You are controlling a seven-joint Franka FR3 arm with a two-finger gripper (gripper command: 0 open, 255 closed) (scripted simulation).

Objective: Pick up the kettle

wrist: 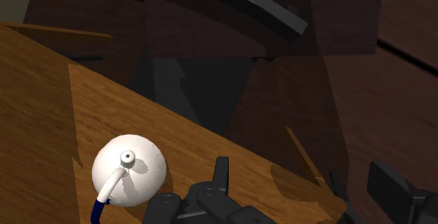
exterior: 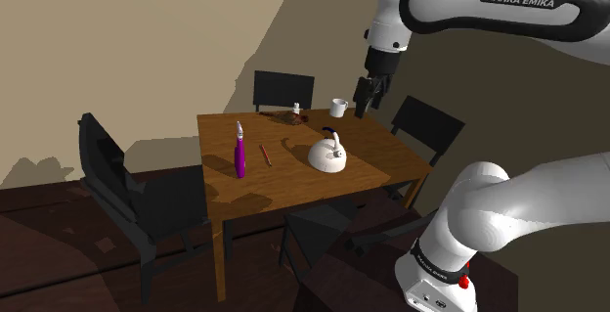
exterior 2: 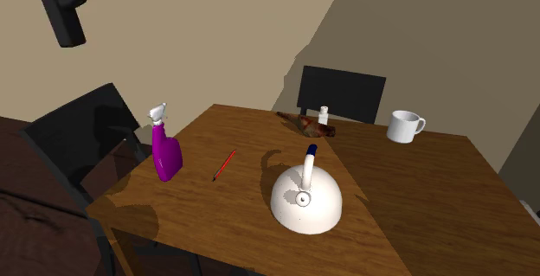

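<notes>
The white dome-shaped kettle (exterior: 328,153) with a white arched handle and a blue tip stands upright near the middle of the wooden table (exterior: 381,158). It sits in the foreground of the second exterior view, kettle (exterior 2: 305,198). My black gripper (exterior: 364,105) hangs open well above the table's near side, away from the white mug (exterior: 338,108), holding nothing. The gripper (exterior 2: 67,25) is high at the second exterior view's upper left. In the wrist view the kettle (wrist: 128,177) lies far below, outside the gripper (wrist: 307,187), beside one of the fingers (wrist: 221,175).
A purple spray bottle (exterior: 239,153) and a red pencil (exterior: 265,154) lie on the table toward the shoulder view's left of the kettle. A small white bottle (exterior 2: 324,115) and a brown object (exterior 2: 305,124) sit at the far edge. Dark chairs (exterior: 127,188) surround the table.
</notes>
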